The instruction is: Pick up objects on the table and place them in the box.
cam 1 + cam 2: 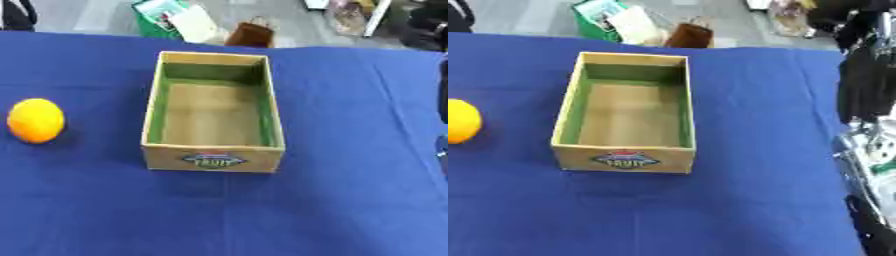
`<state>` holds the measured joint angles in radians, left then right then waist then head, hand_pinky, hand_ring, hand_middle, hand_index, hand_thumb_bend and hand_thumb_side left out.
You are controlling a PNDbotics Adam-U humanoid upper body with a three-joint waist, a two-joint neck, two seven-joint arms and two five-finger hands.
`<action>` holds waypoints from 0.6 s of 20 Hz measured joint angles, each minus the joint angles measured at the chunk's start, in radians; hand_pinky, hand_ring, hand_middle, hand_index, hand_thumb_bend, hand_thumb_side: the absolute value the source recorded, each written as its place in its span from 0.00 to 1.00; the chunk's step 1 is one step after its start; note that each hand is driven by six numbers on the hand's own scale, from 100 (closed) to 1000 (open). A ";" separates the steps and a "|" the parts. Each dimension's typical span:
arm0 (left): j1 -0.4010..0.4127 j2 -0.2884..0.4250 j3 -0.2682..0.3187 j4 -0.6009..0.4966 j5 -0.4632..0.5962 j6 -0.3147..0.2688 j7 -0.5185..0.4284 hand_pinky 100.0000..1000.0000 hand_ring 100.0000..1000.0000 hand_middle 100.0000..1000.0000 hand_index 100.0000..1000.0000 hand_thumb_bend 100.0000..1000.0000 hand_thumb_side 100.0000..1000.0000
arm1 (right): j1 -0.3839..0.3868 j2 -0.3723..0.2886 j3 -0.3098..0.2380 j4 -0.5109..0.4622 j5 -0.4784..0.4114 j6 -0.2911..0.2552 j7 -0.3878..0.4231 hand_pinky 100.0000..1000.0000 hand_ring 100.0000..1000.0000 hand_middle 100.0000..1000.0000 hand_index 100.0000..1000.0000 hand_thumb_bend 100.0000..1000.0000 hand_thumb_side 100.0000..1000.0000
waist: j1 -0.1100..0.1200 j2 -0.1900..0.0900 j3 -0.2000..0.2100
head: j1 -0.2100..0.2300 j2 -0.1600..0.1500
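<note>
The box (213, 115) sits empty mid-bench; the orange (36, 120) lies well left of it, untouched. Only the right arm shows at the edge; I cannot tell either hand's state. Next, probably a reach leftward for the fruit.

Both eyes look steeply down from the robot's head onto the blue table (332, 210), facing its far edge and the floor clutter beyond. They share the open box (214, 112) mid-table; the right eye sits slightly rightward, catching the right arm (872, 150) along its edge.
</note>
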<state>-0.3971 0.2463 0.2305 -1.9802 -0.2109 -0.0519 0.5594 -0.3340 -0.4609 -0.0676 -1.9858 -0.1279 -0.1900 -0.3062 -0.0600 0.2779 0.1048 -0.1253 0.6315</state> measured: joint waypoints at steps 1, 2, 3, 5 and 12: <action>0.000 0.000 0.000 0.000 0.000 0.000 0.000 0.49 0.48 0.47 0.63 0.00 0.60 | 0.000 0.000 0.000 0.000 0.000 0.000 0.000 0.67 0.62 0.56 0.71 0.00 1.00 | 0.000 0.000 0.000 | 0.000 0.000; 0.001 0.000 0.000 0.000 0.000 0.000 0.000 0.49 0.48 0.47 0.63 0.00 0.60 | 0.000 0.000 0.000 0.000 0.000 0.000 0.000 0.67 0.62 0.56 0.71 0.00 1.00 | 0.000 0.000 0.000 | 0.000 0.000; 0.001 0.000 0.000 0.000 0.000 0.000 0.000 0.49 0.48 0.47 0.63 0.00 0.60 | 0.000 0.000 0.000 0.000 0.000 0.000 0.000 0.67 0.62 0.56 0.71 0.00 1.00 | 0.000 0.000 0.000 | 0.000 0.001; 0.001 0.000 0.000 0.000 0.000 0.000 0.000 0.49 0.48 0.47 0.63 0.00 0.60 | 0.000 0.000 0.000 0.000 0.000 0.000 0.000 0.67 0.62 0.56 0.71 0.00 1.00 | 0.000 0.000 0.000 | 0.000 0.007; 0.001 0.000 0.000 0.000 0.000 0.000 0.000 0.49 0.48 0.47 0.63 0.00 0.60 | 0.000 0.002 0.000 0.000 0.000 0.000 0.000 0.67 0.62 0.56 0.71 0.00 1.00 | 0.000 0.000 0.000 | 0.000 0.019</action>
<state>-0.3963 0.2462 0.2307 -1.9802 -0.2109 -0.0517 0.5597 -0.3338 -0.4588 -0.0676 -1.9858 -0.1274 -0.1896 -0.3060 -0.0600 0.2779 0.1048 -0.1250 0.6507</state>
